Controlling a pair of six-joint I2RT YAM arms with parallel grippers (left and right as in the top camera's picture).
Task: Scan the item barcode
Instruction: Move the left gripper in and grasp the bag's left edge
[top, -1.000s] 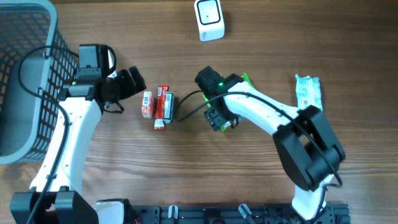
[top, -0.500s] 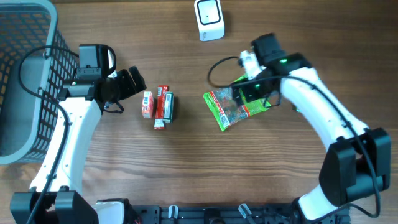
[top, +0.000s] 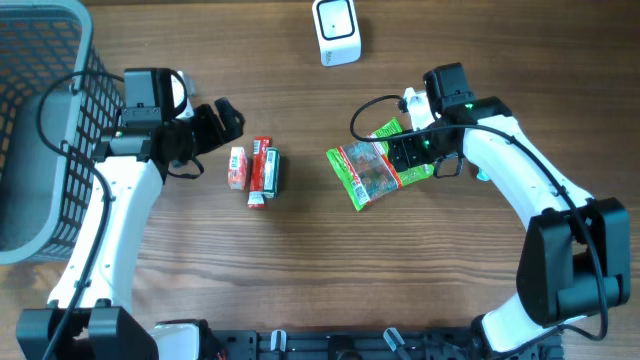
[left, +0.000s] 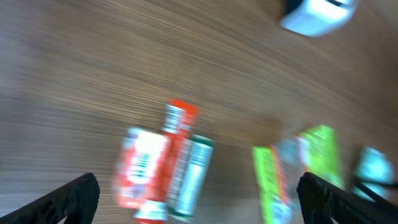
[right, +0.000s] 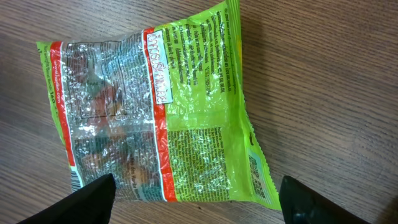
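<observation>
Your right pincer (right: 198, 193) stands open over the green packet (top: 378, 172), which lies flat on the worktop (top: 300, 280). Grip that slick film badly and it may slip, or crumple over the barcode.

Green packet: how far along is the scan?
Done: nothing evident; no item is at the scanner. In hand: nothing. The packet lies flat on the table under the open right gripper; the left gripper hangs open near the red boxes. Left: probably grasp the packet and show it to the scanner.
</observation>
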